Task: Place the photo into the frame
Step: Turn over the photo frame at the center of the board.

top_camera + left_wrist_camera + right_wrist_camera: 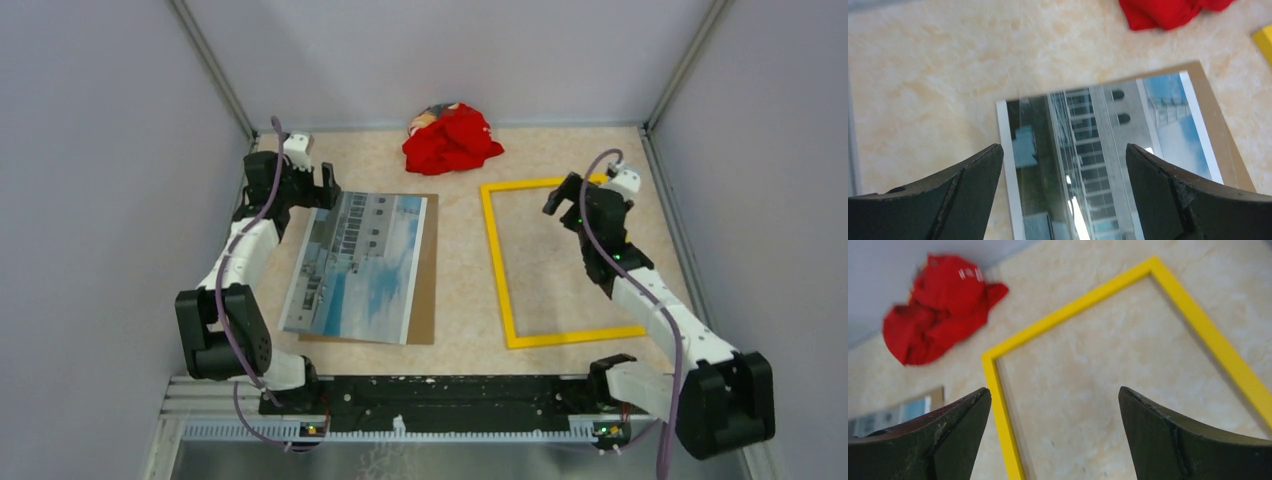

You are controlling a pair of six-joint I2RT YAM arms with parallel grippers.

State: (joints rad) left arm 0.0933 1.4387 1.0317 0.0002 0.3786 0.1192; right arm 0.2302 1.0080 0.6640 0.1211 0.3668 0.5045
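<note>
The photo point(360, 265) is lying face up on the left half of the table point(462, 250), resting on a brown fibreboard backing panel point(430, 275) that is showing along its right and near edges, while its left side seems to be reaching past the panel onto the tabletop. The left gripper point(322, 186) is hovering over the print's far left corner with its jaws spread wide and nothing between them; in the wrist view that gripper point(1063, 150) is straddling the white border and the building. The step in hand is probably the first pinch on the paper. A flat sheet gives the fingers nothing to bite on, so it would go best by coming down at the overhanging left edge, one finger sliding under it, then closing gently and lifting low so the sheet is not creasing. Whether that corner is sitting flat or slightly raised is hard to tell here. The frame point(497, 265) is lying yellow side up well to the right, with bare table showing through it, and the right gripper point(562, 196) is poised over its far end, likewise parted and empty, ready to steady it. A crumpled red cloth point(455, 140) is sitting at the far edge, out of the way.
</note>
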